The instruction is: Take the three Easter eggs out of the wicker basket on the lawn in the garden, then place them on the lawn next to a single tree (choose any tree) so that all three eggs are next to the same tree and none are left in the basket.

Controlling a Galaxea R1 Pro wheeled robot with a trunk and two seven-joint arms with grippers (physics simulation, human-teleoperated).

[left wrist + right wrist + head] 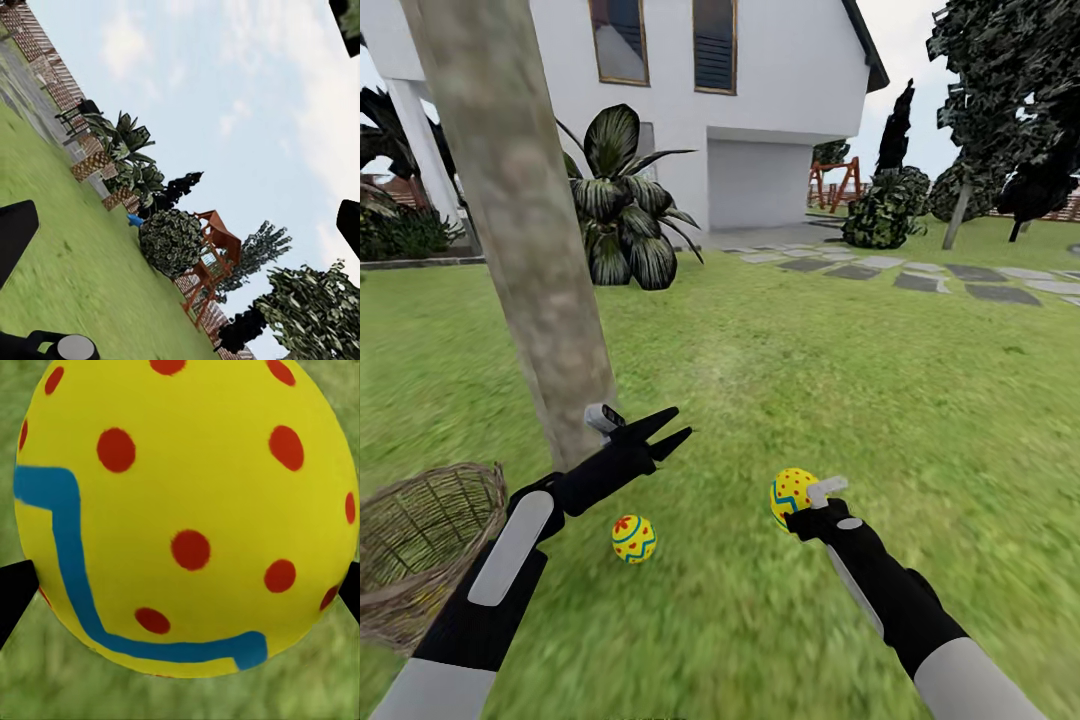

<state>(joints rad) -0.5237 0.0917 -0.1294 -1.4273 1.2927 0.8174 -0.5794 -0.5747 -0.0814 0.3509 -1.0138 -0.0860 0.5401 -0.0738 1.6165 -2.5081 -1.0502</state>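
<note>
Lawn (880, 400) by the tree (525, 240): right gripper (810, 500) is clamped on an egg (792, 495), held well off the trunk's base, while the left gripper (670, 428), spread empty, hangs right by it.

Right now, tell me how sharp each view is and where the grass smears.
Head view: the lawn is streaked and soft near the camera, while the tree trunk and house stay fairly crisp. Right wrist view: the dotted egg in the right claw is sharp, the grass behind it blurred. Left wrist view: tilted, sky hazy, grass soft.
</note>
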